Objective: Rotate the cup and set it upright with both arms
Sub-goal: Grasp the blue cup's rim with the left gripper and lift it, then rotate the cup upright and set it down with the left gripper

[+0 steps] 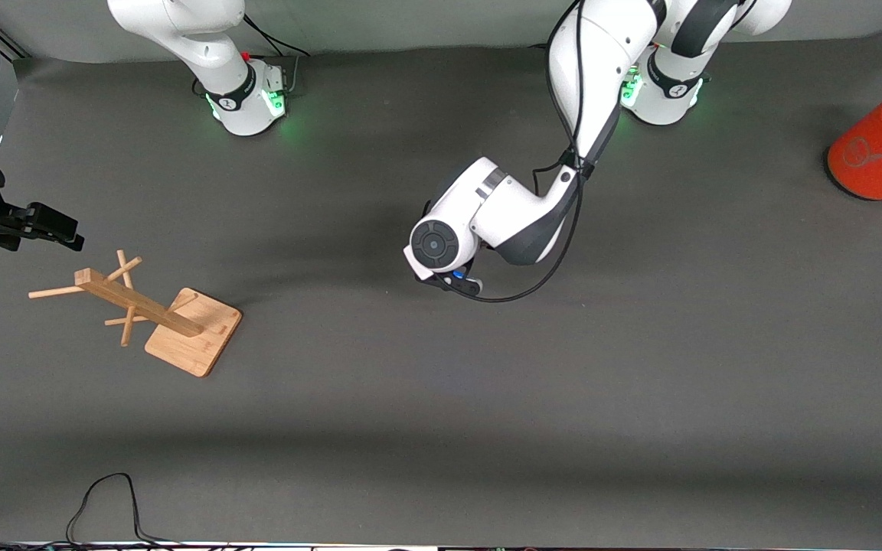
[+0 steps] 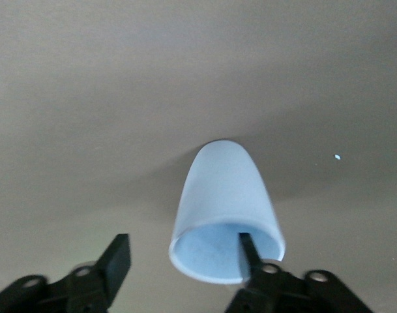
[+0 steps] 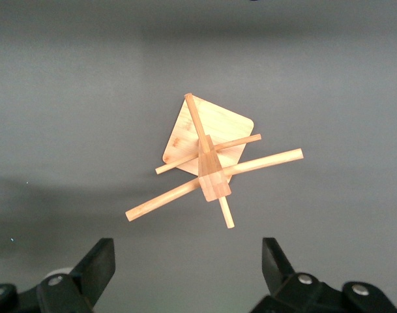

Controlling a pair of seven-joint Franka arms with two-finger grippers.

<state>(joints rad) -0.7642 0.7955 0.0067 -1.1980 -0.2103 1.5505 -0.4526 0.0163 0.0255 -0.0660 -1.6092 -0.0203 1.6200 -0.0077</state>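
The pale blue cup [image 2: 224, 202] stands upright on the dark table mat, its open mouth toward my left gripper [image 2: 183, 244]. The left gripper is open: one finger [image 2: 247, 251] reaches into the cup's mouth, the other stands outside, apart from the cup. In the front view the left gripper [image 1: 452, 283] is low over the middle of the table and the cup is hidden under its wrist. My right gripper [image 1: 66, 233] hangs open and empty at the right arm's end of the table, and also shows in the right wrist view [image 3: 187, 251].
A wooden peg rack [image 1: 142, 310] on a square base stands under the right gripper; it also shows in the right wrist view [image 3: 208, 163]. A large orange cylinder with a grey top [image 1: 881, 149] stands at the left arm's end. A black cable [image 1: 104, 497] lies at the near edge.
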